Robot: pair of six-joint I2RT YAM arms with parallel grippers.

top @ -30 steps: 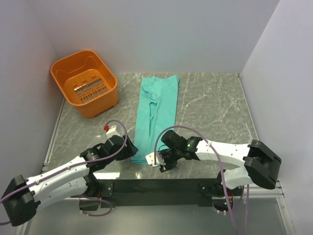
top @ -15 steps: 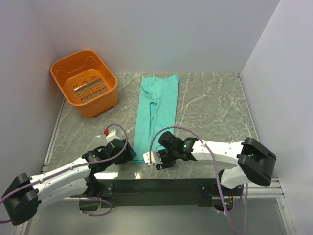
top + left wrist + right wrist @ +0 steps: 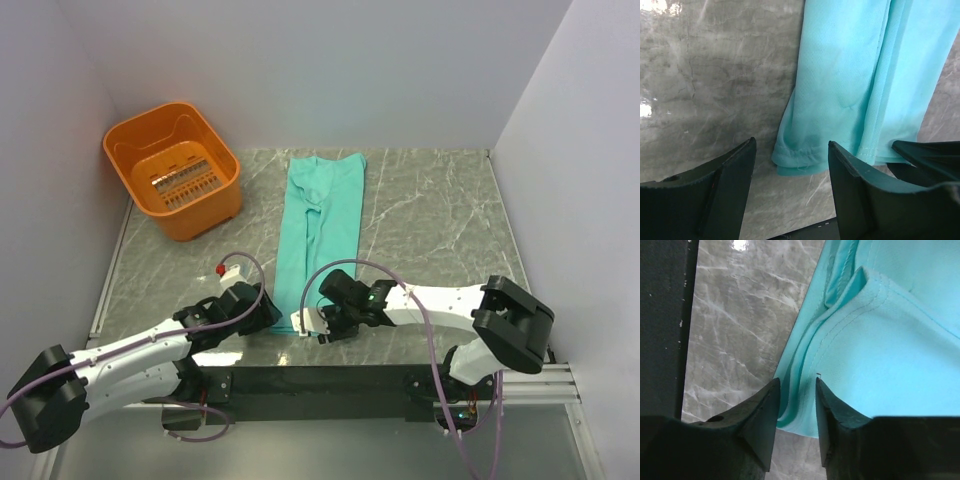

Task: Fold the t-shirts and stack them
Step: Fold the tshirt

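Between the narrowly parted fingers (image 3: 760, 415) of our right hand (image 3: 797, 385) we may catch only some t-shirt (image 3: 880, 350) layers, our left hand (image 3: 792, 150) hanging open.

T-shirt (image 3: 322, 225) lengthwise on table (image 3: 430, 220), basket (image 3: 200, 212) at its far left.

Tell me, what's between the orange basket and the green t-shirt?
Only bare grey marbled table lies between the orange basket and the t-shirt. The top view shows that stretch best.

An orange plastic basket (image 3: 205, 210) stands far left on the grey marbled table (image 3: 430, 220).
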